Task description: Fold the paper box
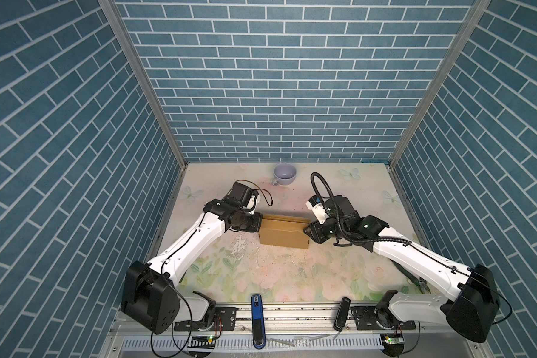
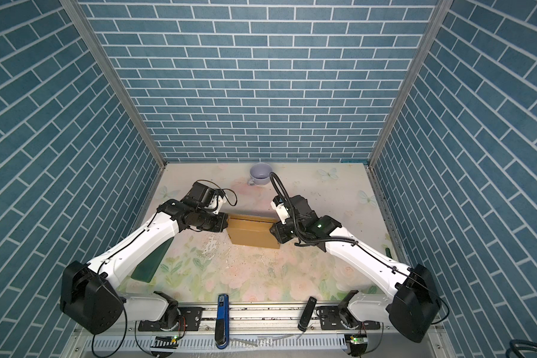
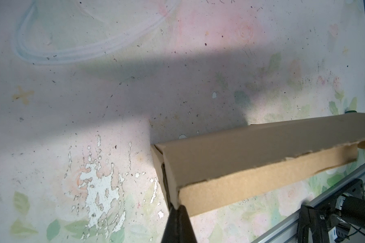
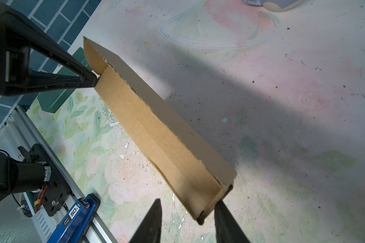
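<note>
A brown paper box (image 2: pixel 251 234) sits mid-counter (image 2: pixel 292 276). The left pincer (image 2: pixel 227 223) meets its left end and the right pincer (image 2: pixel 272 231) its right end. A lavender cup (image 2: pixel 261 174) stands near the back wall. A dark green board (image 2: pixel 148 263) lies beneath the left arm.

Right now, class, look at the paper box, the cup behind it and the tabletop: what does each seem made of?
The paper box: matte brown cardboard; fibrous, ragged cut edges. The cup: probably glazed ceramic, possibly plastic; smooth pale lilac with slight sheen. The tabletop: printed floral covering, material beneath unclear; white flaked patches show the print wearing off.
</note>
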You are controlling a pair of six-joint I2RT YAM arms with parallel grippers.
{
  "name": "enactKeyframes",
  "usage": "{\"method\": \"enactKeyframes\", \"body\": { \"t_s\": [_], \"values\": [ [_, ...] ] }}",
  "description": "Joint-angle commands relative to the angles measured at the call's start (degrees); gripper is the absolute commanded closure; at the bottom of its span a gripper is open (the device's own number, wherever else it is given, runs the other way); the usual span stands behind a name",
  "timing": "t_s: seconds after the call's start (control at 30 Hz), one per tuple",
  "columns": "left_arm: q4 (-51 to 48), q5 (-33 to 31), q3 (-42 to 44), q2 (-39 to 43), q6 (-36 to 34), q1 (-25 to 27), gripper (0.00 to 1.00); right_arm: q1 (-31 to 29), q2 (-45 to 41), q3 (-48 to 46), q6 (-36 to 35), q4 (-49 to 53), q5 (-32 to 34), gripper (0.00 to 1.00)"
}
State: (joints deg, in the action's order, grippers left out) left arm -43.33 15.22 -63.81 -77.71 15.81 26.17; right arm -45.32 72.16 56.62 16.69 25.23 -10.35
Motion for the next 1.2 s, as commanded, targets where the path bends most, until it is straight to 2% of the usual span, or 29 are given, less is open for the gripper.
{"method": "enactKeyframes", "body": {
  "t_s": [0.0,0.8,1.17],
  "values": [
    [-0.1,-0.3,1.3,0.3,-0.2,0.4,1.0,-0.4,-0.3,0.2,1.0,-1.7,-0.8,0.59],
    [0.1,-1.1,1.7,0.6,-0.1,0.4,1.0,-0.4,-1.6,-0.8,0.5,-2.0,1.4,0.58],
    [0.6,-1.2,2.2,0.3,0.0,0.5,1.0,-0.4,-3.0,-0.8,-1.1,-0.5,3.4,0.54]
  ]
}}
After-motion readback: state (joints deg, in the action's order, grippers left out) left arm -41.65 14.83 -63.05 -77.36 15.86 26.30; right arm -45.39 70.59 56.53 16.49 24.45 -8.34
